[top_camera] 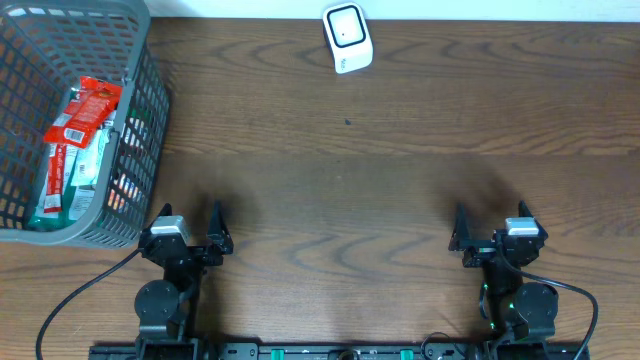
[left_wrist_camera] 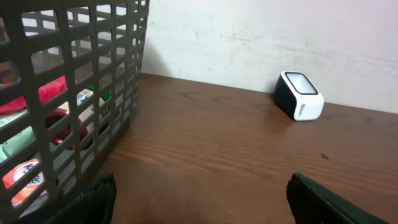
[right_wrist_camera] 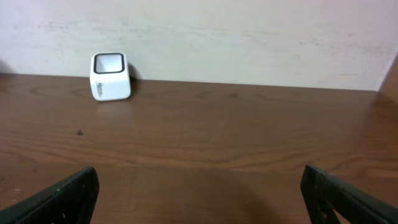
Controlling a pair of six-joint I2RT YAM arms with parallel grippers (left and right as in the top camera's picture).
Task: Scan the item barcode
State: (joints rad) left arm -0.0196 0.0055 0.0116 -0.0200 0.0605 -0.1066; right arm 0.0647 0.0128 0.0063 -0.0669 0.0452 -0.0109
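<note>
The table [top_camera: 330, 180] carries a grey basket [top_camera: 148, 130] at its far left corner; the left arm [top_camera: 168, 262] and right arm [top_camera: 515, 265] sit at the near edge, both jaws spread wide and empty. A red packet [top_camera: 85, 108] lies inside the basket, and the white scanner [top_camera: 347, 37] stands midway along the far edge.

Table [top_camera: 350, 200]: dark brown wood-grain top, smooth, low satin sheen. Basket [top_camera: 150, 110]: grey moulded plastic lattice, matt. Packets [top_camera: 85, 110] inside it: printed film wrappers, red and green, slightly glossy. Scanner [top_camera: 347, 37]: white plastic shell, smooth and semi-gloss, with a pale glossy window on its face. Wall [right_wrist_camera: 249, 37]: pale paint, matt, faintly uneven. Left gripper [top_camera: 191, 208] and right gripper [top_camera: 489, 208]: black, matt, plastic-looking.
</note>
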